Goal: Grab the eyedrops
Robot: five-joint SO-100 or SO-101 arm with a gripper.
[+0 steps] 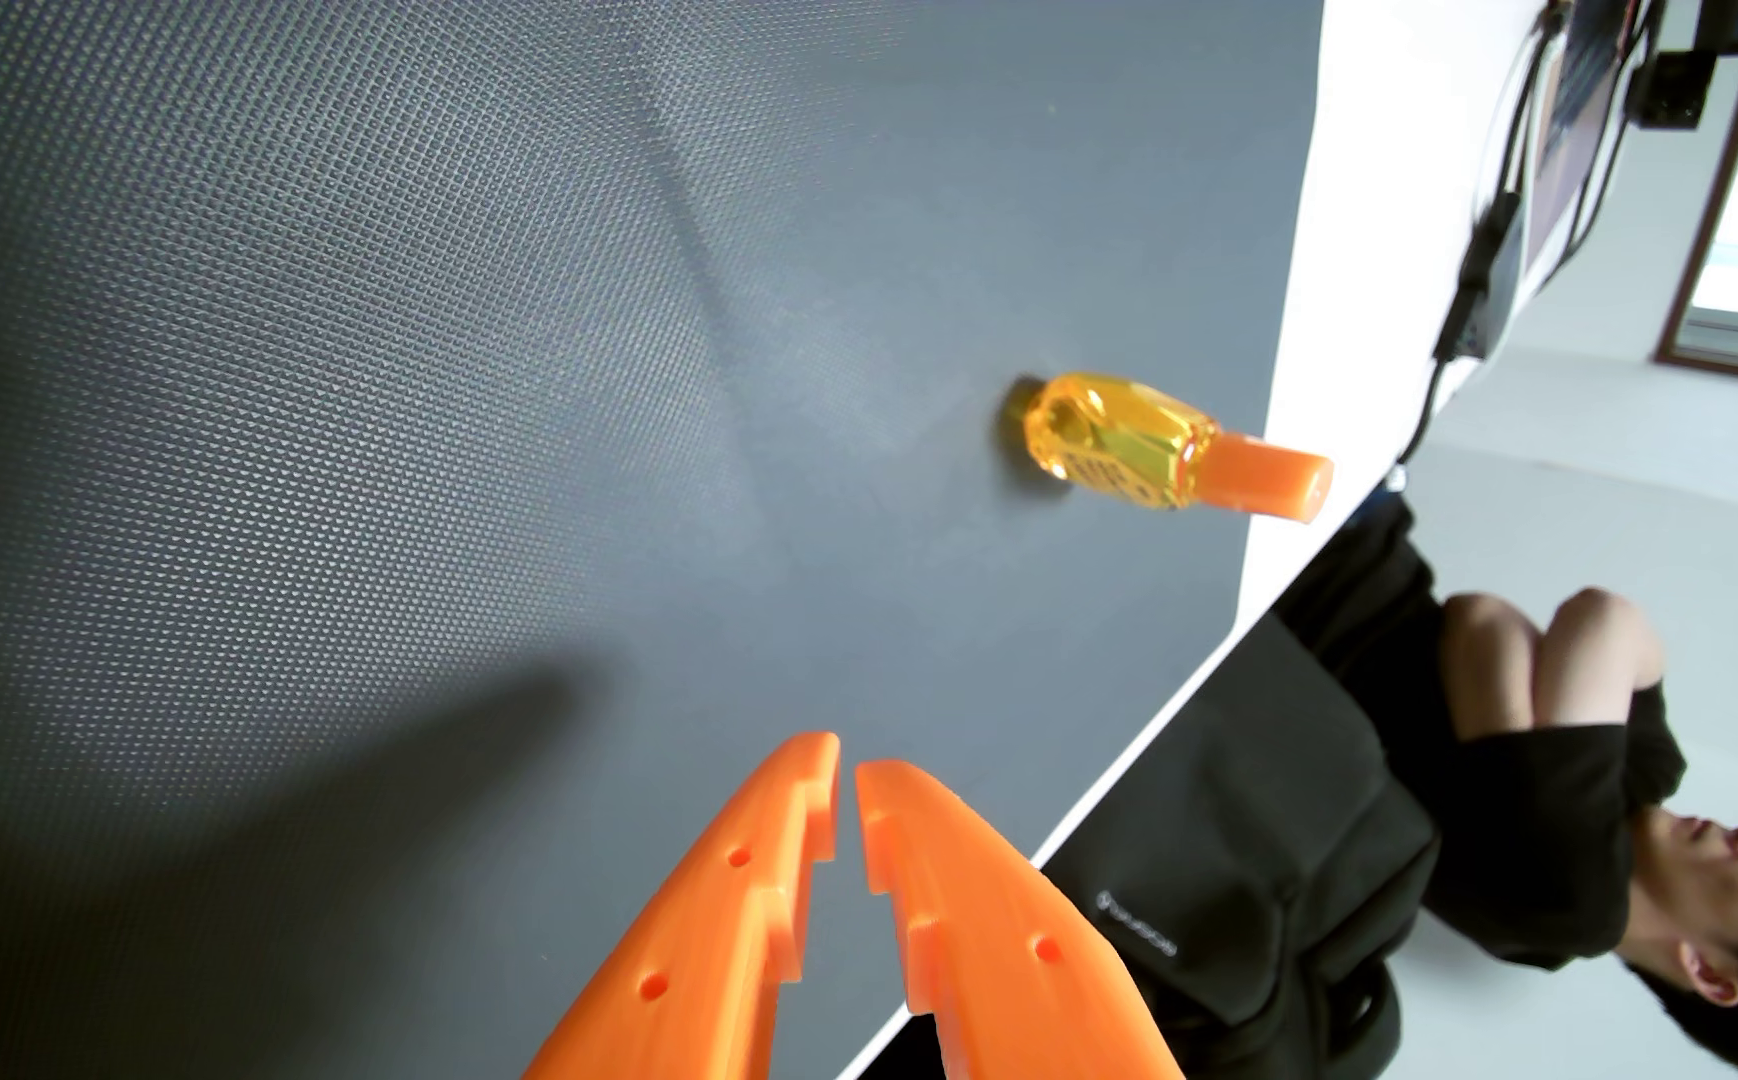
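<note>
The eyedrops [1145, 447] are a small clear amber bottle with an orange cap, standing on a dark grey textured mat near its right edge in the wrist view, which looks turned on its side. My orange gripper [847, 766] comes in from the bottom edge, well below and to the left of the bottle and apart from it. Its two fingertips are almost together, with a thin gap and nothing between them.
The grey mat [429, 415] covers most of the picture and lies on a white table [1301, 436]. Past the table's edge at right sits a person in black [1530, 789]. Cables [1488, 249] hang at the upper right.
</note>
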